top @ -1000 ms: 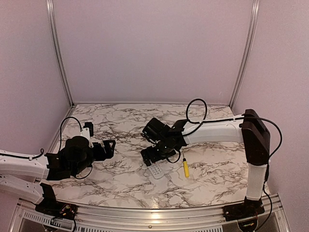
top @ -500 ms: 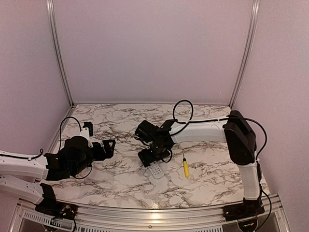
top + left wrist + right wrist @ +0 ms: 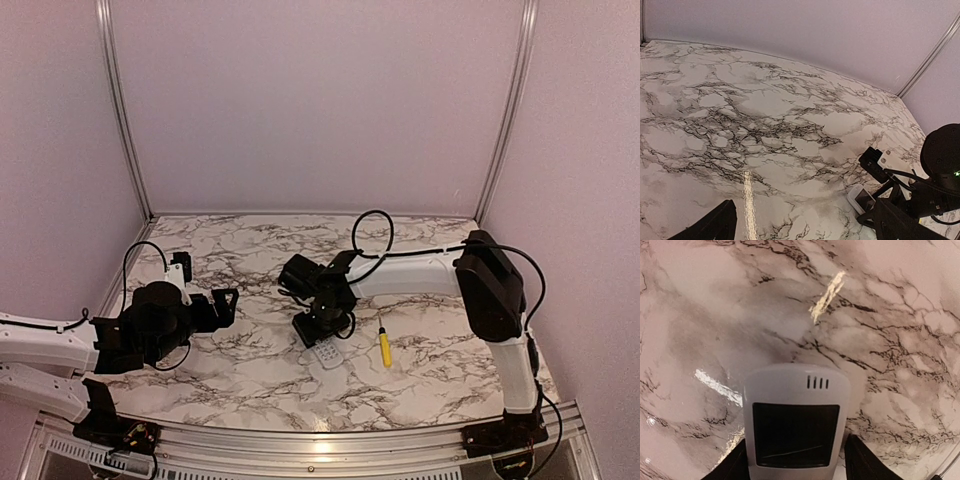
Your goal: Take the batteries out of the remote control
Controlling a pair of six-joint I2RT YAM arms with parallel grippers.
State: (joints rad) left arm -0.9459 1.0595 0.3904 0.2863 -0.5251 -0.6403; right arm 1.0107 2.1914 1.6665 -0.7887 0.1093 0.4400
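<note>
The white remote control (image 3: 325,355) lies display side up on the marble table, near the middle front. In the right wrist view its dark display end (image 3: 796,425) fills the space between my two black fingers, which rest against both of its sides. My right gripper (image 3: 320,328) (image 3: 796,462) sits low over it. The remote also shows in the left wrist view (image 3: 861,198). My left gripper (image 3: 225,305) (image 3: 810,231) is wide open and empty, well left of the remote. No batteries are in view.
A yellow-handled screwdriver (image 3: 384,347) lies just right of the remote. The marble table (image 3: 250,370) is walled in by plain panels at the back and sides, with metal posts (image 3: 120,110) in the corners.
My right arm's elbow has swung to the left and its gripper has settled lower around the remote's display end. The left arm has not moved.
</note>
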